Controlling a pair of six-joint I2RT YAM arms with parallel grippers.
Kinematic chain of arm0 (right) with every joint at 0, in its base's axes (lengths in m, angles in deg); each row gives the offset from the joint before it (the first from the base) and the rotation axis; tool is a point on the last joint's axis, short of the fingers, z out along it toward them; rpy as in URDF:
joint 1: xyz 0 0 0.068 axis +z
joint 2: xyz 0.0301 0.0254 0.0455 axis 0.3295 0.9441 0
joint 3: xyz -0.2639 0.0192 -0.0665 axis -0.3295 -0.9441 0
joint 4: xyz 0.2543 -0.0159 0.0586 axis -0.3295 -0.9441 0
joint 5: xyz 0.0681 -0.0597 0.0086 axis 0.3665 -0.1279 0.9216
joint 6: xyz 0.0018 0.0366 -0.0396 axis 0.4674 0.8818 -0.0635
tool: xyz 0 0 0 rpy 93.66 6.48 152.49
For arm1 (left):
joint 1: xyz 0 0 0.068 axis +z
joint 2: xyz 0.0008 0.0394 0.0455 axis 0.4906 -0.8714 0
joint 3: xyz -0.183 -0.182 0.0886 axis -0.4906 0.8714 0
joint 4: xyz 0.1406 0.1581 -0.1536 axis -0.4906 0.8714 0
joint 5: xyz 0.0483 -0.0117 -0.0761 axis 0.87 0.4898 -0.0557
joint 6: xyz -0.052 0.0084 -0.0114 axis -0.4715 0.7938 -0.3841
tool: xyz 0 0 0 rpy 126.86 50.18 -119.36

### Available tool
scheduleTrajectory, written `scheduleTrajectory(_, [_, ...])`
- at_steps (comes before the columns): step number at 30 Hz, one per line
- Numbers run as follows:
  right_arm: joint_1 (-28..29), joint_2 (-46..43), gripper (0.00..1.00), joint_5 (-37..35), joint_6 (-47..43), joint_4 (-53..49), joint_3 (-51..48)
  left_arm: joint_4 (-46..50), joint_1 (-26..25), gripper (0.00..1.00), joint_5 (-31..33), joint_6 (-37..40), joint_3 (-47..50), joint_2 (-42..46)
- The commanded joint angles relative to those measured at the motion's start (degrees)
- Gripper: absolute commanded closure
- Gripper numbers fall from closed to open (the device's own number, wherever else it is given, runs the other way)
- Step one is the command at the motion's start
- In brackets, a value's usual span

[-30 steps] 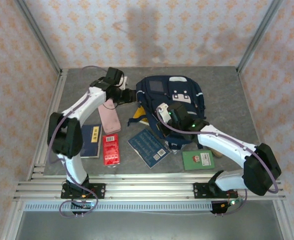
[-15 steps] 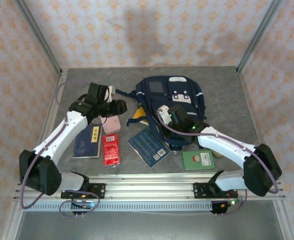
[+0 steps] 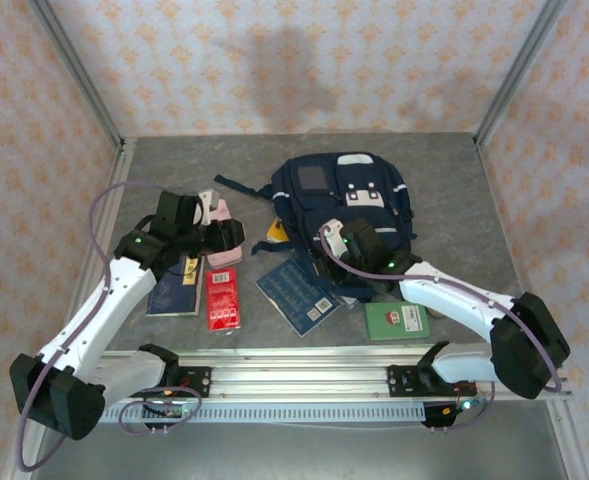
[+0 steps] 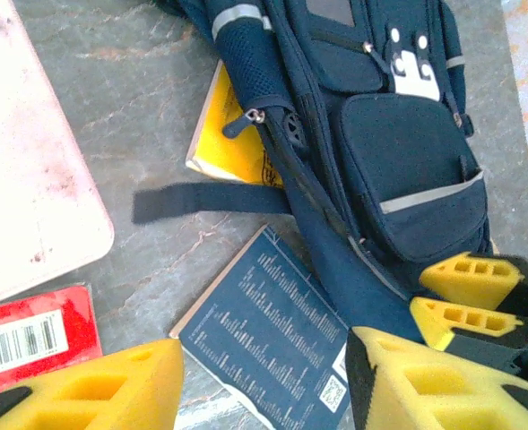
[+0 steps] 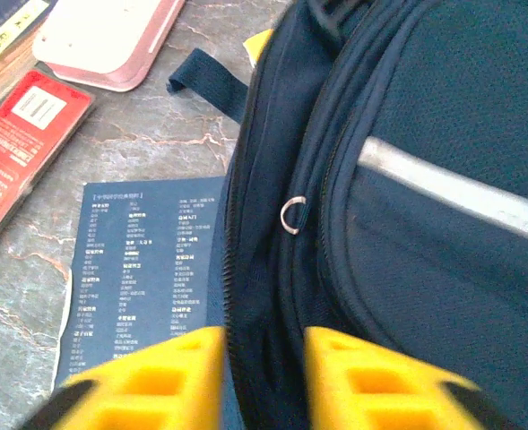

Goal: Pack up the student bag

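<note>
- Top external view: the student bag [image 3: 349, 195] is seen lying flat, front upward, in the upper centre of the frame. It is judged unpacked so far, since books are left lying outside it.
- Its long axis is set from upper to lower frame, slightly slanted. The patched end is turned toward the upper edge and the striped pocket end toward the lower.
- The left gripper [image 3: 226, 233] has been drawn back from the bag toward the left of the frame. It is now held above the pink case [image 3: 217, 250], jaws parted and nothing between them.
- The right gripper [image 5: 264, 345], clamped a second ago, has been opened astride the bag's zipped edge. That hold is judged released.
- A blue book [image 3: 296, 290] and a red packet [image 3: 222, 298] are left below the bag, unpacked.
</note>
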Motion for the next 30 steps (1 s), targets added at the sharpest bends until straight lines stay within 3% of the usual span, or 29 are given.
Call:
scheduleTrajectory(1, [0.6,-2.1,0.62,0.0,3.1,3.1,-0.7,1.9,-0.5,0.48,-0.3,1.7,2.2,1.4])
scheduleTrajectory(6, [0.6,-6.6,0.49,-1.6,3.5,3.8,-1.1,3.0,-0.7,0.48,1.0,3.3,3.4,3.3])
scheduleTrajectory(8, [0.6,-6.7,0.45,-2.5,1.7,-1.0,1.7,3.0,-0.6,0.48,1.9,3.6,4.0,4.4])
scheduleTrajectory(11, [0.6,-4.2,0.47,-5.3,-2.3,-12.0,9.0,2.9,-0.6,0.47,2.8,3.5,5.4,6.0])
scheduleTrajectory(14, [0.6,-1.2,0.55,-5.5,-8.5,-16.6,13.1,2.4,-0.6,0.47,3.0,3.0,6.7,7.4])
scheduleTrajectory(18, [0.6,-0.9,0.45,-1.1,-17.2,-17.2,14.1,2.7,-0.6,0.47,3.3,2.3,7.4,8.6])
scheduleTrajectory(24, [-0.5,3.3,0.35,-10.2,-40.3,-30.1,17.4,3.2,-0.6,0.47,4.5,2.6,7.3,9.0])
scheduleTrajectory(30, [-6.3,2.4,0.31,-9.8,-49.9,-35.4,16.5,2.9,-0.6,0.47,3.7,2.9,7.4,8.2])
